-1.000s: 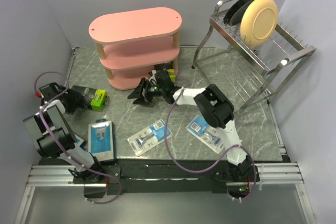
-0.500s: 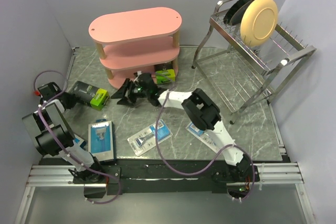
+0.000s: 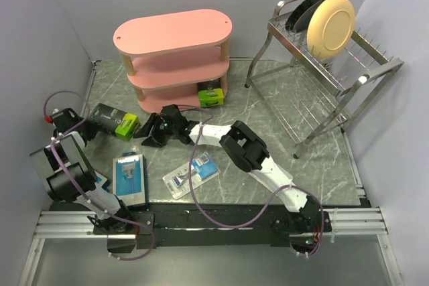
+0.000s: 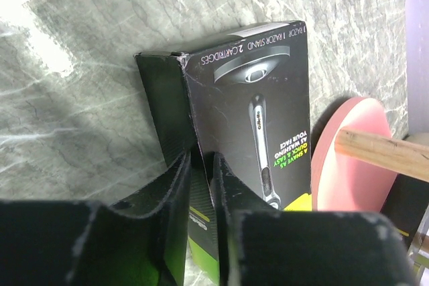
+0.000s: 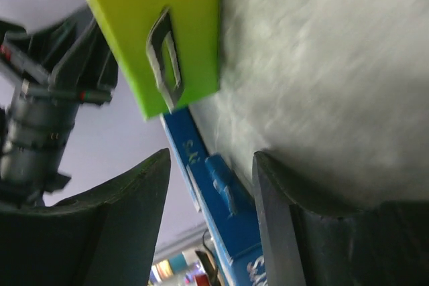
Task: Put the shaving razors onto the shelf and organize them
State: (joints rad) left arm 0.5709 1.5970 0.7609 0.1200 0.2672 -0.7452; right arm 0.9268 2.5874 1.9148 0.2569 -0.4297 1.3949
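Observation:
My left gripper (image 3: 88, 125) is shut against the edge of a black razor box (image 3: 110, 118) with a lime-green end, lying at the table's left; its printed face fills the left wrist view (image 4: 255, 98), with my gripper (image 4: 200, 169) closed against its edge. My right gripper (image 3: 149, 132) is open and empty, low over the table just right of that box. In the right wrist view my gripper (image 5: 211, 165) frames the lime-green end (image 5: 154, 38) and a blue-carded pack (image 5: 224, 212). A second black box (image 3: 211, 96) lies at the foot of the pink shelf (image 3: 174, 31).
A blue-carded pack (image 3: 129, 175) and a clear blister pack (image 3: 192, 173) lie at the front. Another blue pack (image 3: 102, 183) is partly hidden by my left arm. A silver dish rack (image 3: 315, 65) with plates stands at the back right. My right arm stretches across the table's middle.
My right gripper has swung left from the shelf's foot to beside the left black box, leaving the second black box by the shelf. My left gripper has barely moved.

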